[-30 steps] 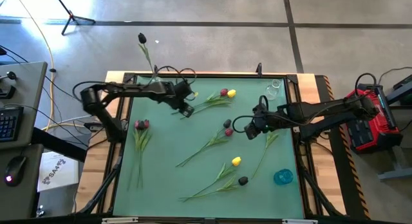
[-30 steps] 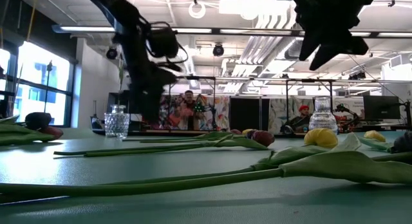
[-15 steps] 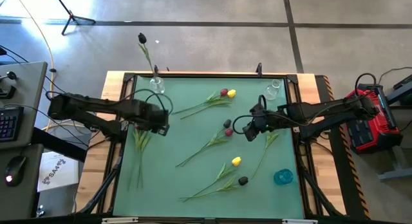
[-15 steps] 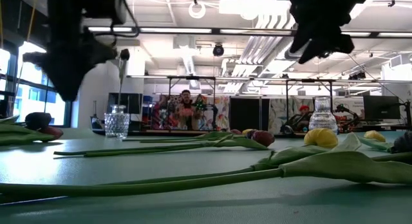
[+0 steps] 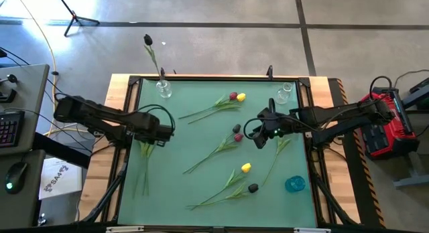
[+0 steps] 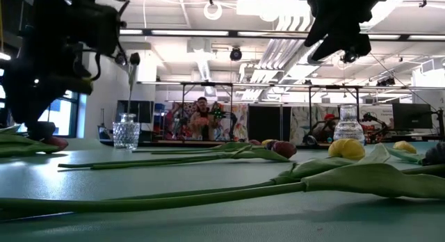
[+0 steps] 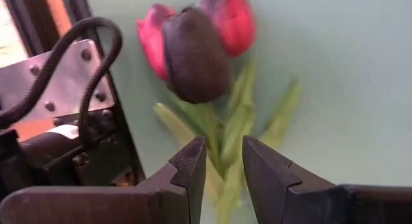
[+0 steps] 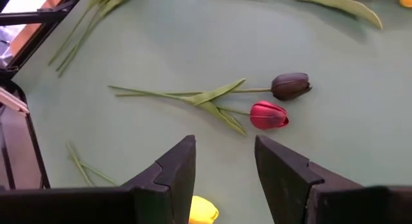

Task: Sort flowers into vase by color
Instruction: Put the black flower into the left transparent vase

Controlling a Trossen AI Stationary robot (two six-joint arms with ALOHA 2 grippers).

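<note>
Tulips lie scattered on the green table. A bunch with red heads and a black head (image 7: 193, 60) lies by the left edge (image 5: 145, 140). My left gripper (image 7: 224, 161) hangs over it, open, with the bunch's green stems (image 7: 225, 137) showing between its fingertips; nothing shows it touching them. A black and red pair (image 8: 280, 98) lies mid-table (image 5: 236, 132). My right gripper (image 8: 225, 161) hovers open just right of that pair (image 5: 261, 136). One black tulip (image 5: 151, 53) stands by its stem in the far-left clear vase (image 5: 164, 90).
A red and yellow pair (image 5: 235, 97) lies toward the far side. A yellow tulip (image 5: 246, 168) and a black one (image 5: 253, 188) lie nearer. An empty clear vase (image 5: 285, 91) stands far right, a blue vase (image 5: 294, 185) near right. People show in the room behind (image 6: 203, 117).
My left gripper has swung from the far middle of the table, beside the clear vase, toward the left edge and down over the bunch there. My right gripper has edged slightly toward the left. No flower has moved.
</note>
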